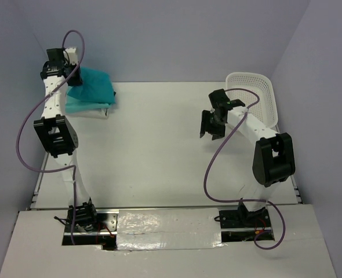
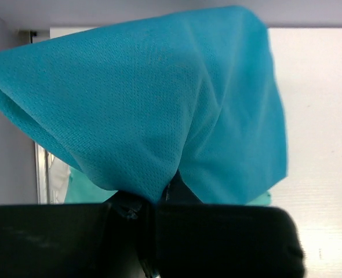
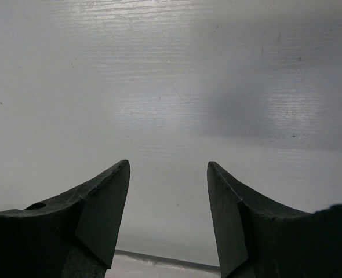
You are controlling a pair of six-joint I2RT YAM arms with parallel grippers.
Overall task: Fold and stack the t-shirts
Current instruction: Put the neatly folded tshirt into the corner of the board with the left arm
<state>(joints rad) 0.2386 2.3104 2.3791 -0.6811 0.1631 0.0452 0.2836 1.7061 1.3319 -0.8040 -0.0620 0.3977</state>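
Teal t-shirt (image 1: 94,84): likely light, limp, clingy mesh knit. Hangs well apart from the basket (image 1: 264,95), lifted above the folded tees (image 1: 85,108). Left gripper (image 2: 162,200) is pinched tight on its bunched fold; hem corners look the better hold. Right gripper (image 3: 168,168), near the basket, stands parted and empty.
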